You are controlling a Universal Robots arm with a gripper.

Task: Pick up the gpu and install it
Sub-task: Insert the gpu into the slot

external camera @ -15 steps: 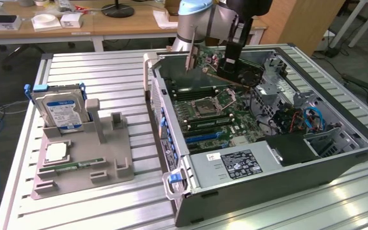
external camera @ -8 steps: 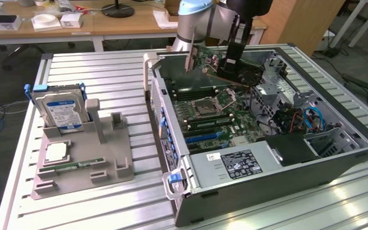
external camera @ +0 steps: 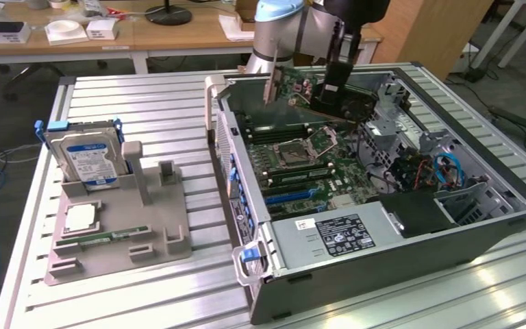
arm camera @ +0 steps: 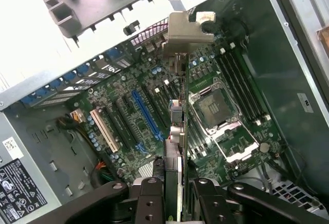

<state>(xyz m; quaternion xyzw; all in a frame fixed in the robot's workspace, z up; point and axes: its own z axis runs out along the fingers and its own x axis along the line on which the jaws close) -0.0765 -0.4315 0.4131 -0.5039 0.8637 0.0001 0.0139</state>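
Green gpu (arm camera: 176, 116), picked up, clamped edge-on in the gripper (arm camera: 177, 193), held above the motherboard (arm camera: 128, 106) of the open computer case (external camera: 336, 274); not yet seated in a slot.

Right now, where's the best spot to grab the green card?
The gpu is probably best pinched across its two flat faces along the upper long edge, coming from above. It is thin and stands on edge over the motherboard, and the tool holds it that way, leaving the lower edge free.
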